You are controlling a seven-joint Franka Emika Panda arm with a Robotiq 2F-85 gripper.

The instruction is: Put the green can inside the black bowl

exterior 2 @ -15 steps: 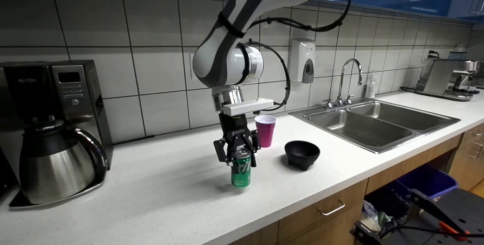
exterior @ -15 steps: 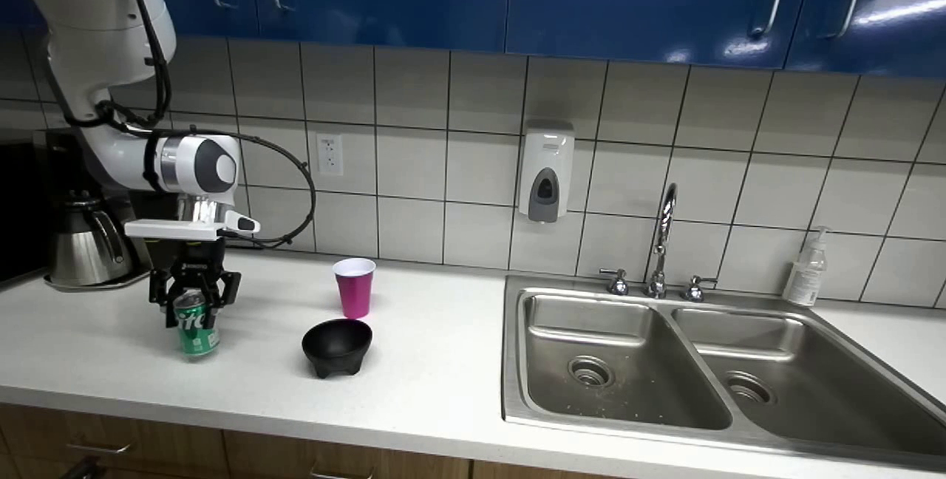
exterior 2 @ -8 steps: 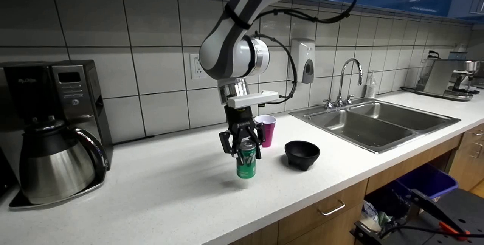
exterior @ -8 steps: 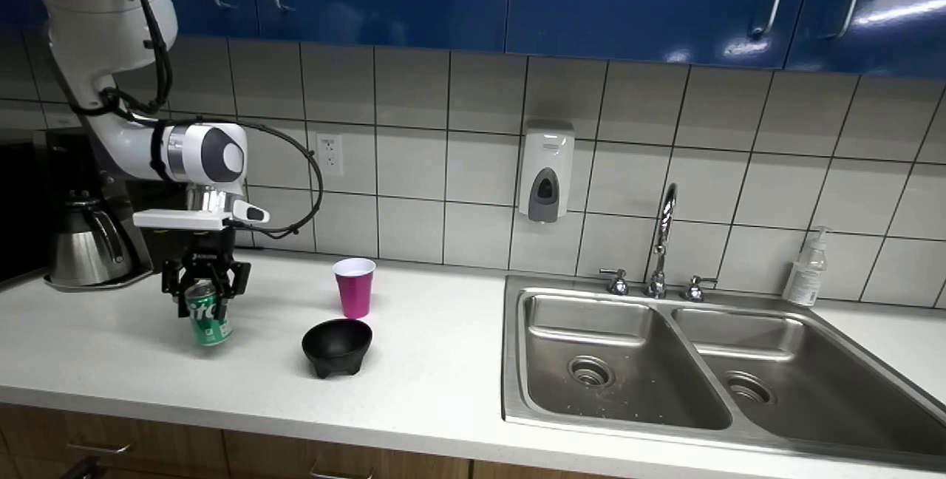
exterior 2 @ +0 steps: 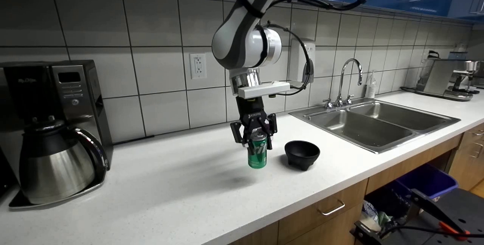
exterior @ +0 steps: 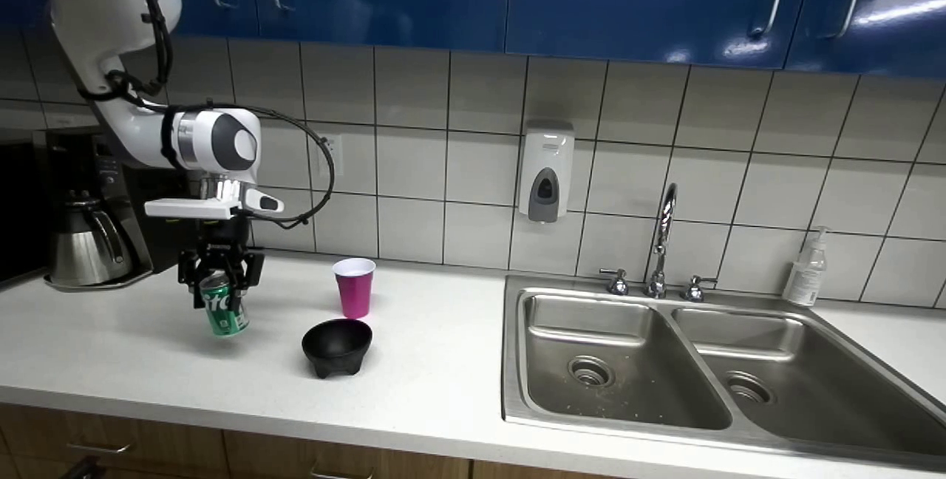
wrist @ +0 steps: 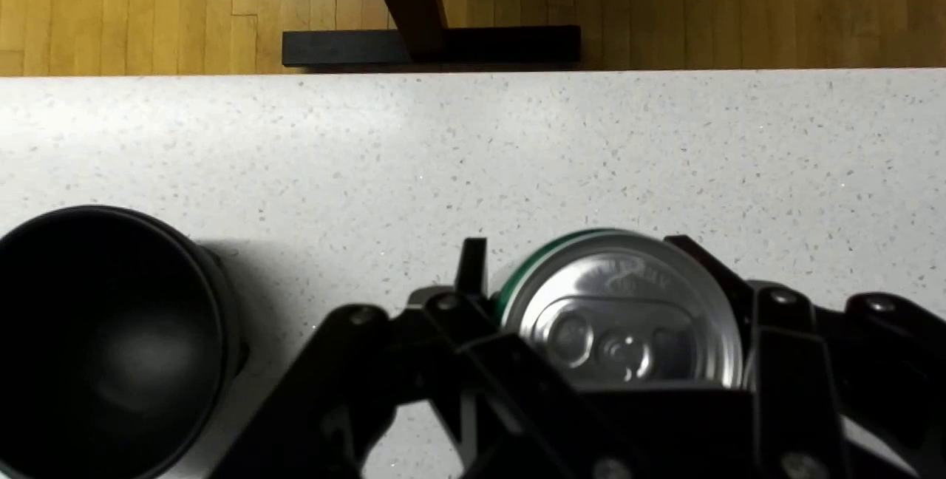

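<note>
The green can (exterior: 227, 324) with a silvery top is held upright with a slight tilt, a little above the counter; its shadow lies apart from it in an exterior view (exterior 2: 257, 161). My gripper (exterior: 217, 301) is shut on the can's upper part, one finger on each side. In the wrist view the can's top (wrist: 613, 301) shows between the fingers, and its lower body is hidden. The black bowl (exterior: 336, 352) stands on short feet on the counter, apart from the can. It lies on the sink side of the can in both exterior views and at left in the wrist view (wrist: 96, 361).
A pink cup (exterior: 355, 296) with a white rim stands just behind the bowl. A coffee maker (exterior 2: 72, 97) with a steel carafe stands at one end of the counter. A double sink (exterior: 621, 361) lies beyond the bowl. The counter's front edge (wrist: 473, 74) shows in the wrist view.
My gripper has lifted the can off the counter and carried it toward the bowl and sink side. The bowl and the cup have not moved; the gripper now covers most of the cup in an exterior view.
</note>
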